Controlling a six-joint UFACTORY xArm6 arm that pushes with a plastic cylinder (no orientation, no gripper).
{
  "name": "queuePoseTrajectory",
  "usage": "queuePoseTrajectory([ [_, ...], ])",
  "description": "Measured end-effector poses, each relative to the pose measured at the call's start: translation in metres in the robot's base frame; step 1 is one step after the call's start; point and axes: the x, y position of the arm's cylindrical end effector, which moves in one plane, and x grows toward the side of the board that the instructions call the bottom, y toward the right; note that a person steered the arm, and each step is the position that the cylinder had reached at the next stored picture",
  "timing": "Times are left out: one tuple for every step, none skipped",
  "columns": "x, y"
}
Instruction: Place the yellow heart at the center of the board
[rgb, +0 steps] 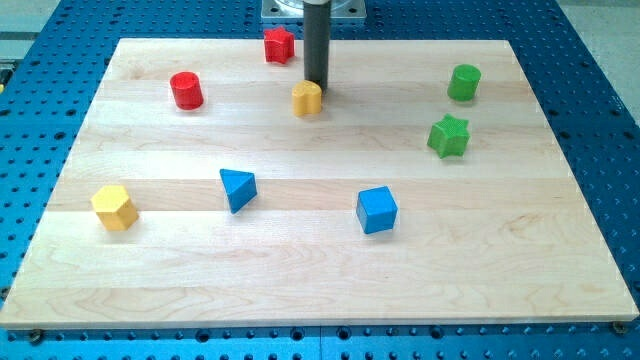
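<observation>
The small yellow heart-shaped plastic block sits on the pale wooden board near the middle of its top edge, so the board's centre lies below it in the view. My tip, the lower end of the straight dark rod, rests at the block's upper right shoulder, touching it or just short of it; which one, I cannot tell. The rod has nothing to open or close, so it grasps nothing and can only push.

I judge the heart to be light, rigid and smooth-bottomed, so it should slide easily on the wood and may spin if pushed off-centre. The best contact is squarely on its top-edge side, in line with its middle. The red star-like block stands near the top edge, clear of that path.
</observation>
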Motion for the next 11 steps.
queuePoseTrajectory([
  [0.059, -0.020],
  [0.061, -0.006],
  [0.030, 0.002],
  [0.031, 0.069],
  [0.072, 0.076],
  [0.066, 0.072],
  [0.062, 0.072],
  [0.047, 0.068],
  [0.064, 0.039],
  [0.066, 0.022],
  [0.011, 0.022],
])
